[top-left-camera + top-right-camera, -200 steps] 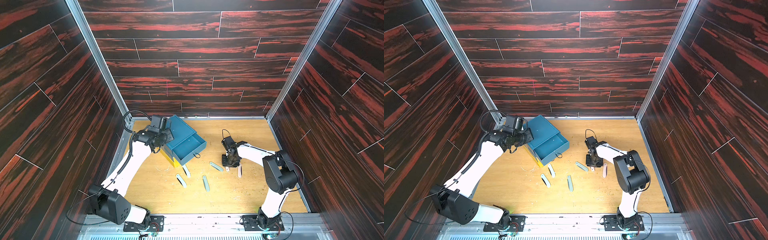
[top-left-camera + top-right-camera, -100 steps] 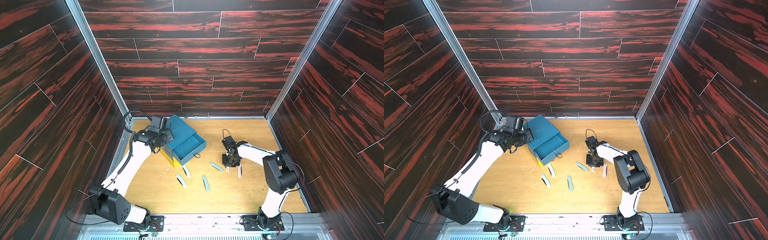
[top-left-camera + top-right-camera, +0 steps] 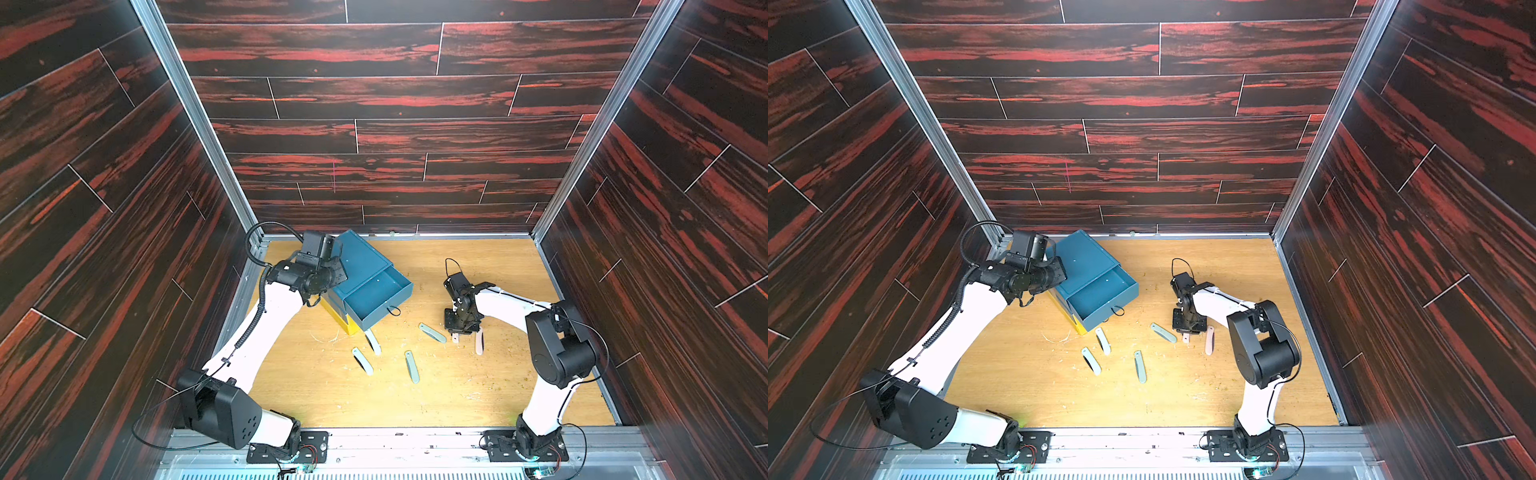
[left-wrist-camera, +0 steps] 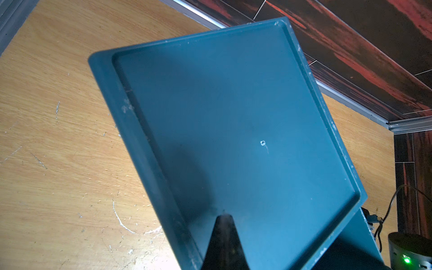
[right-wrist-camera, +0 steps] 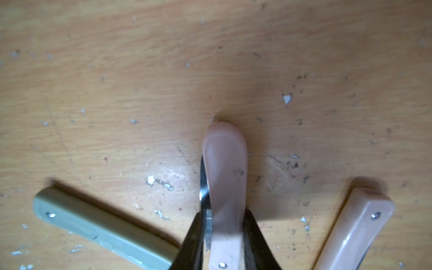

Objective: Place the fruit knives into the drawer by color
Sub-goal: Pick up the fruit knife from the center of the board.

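Pink plastic shows between the right fingers point(image 5: 190, 245): they pinch one pink fruit knife point(image 5: 224, 182) by its sides near the rivet end, with its rounded tip pointing at the table point(image 5: 117, 70). You cannot tell whether that tip touches the wood. A second pink knife point(image 5: 357, 229) lies just beside the held one, and a grey-green knife point(image 5: 105, 226) lies on its other side, both flat on the table. In both top views, note three more pale knives between the right arm and the drawer chest point(image 3: 361, 262): a back knife point(image 3: 372, 341) just below the open drawer, a middle knife point(image 3: 362, 360) and an outer knife point(image 3: 412, 366). The upper drawer point(image 3: 380, 297) is pulled out. The left fingers point(image 4: 223, 240) are pressed together over the chest's teal top; contact cannot be confirmed.
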Motion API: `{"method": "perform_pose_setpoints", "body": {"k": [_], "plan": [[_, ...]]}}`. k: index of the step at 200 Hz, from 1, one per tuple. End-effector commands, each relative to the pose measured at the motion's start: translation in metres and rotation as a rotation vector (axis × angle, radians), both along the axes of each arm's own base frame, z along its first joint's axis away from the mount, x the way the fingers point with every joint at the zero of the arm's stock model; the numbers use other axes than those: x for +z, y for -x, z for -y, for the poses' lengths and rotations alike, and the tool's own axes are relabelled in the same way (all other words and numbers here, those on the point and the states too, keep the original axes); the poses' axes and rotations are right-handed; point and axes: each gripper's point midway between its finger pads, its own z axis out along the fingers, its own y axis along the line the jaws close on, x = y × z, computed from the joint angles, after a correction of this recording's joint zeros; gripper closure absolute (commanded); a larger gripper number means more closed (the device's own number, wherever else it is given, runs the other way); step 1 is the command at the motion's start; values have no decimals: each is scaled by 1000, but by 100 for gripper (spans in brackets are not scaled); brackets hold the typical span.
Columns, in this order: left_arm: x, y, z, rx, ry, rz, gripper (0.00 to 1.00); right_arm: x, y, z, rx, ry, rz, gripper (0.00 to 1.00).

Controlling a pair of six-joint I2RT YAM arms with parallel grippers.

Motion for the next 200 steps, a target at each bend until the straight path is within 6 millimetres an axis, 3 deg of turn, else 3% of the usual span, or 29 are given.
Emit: {"method": "perform_pose_setpoints", "body": {"k": [1, 71, 127, 159, 200], "plan": [[-1, 4, -3, 7, -17, -5, 100, 2, 5, -1, 11, -17, -9, 83], [0, 5, -3, 9, -16, -4, 100, 8, 7, -1, 7, -22, -2, 83], [1, 4, -3, 8, -16, 0, 100, 26, 5, 2, 10, -14, 28, 83], [4, 4, -4, 15, -20, 8, 100, 51, 0, 3, 8, -14, 72, 84], [5, 2, -4, 12, -21, 13, 100, 105, -10, 1, 20, -26, 164, 84]]}}
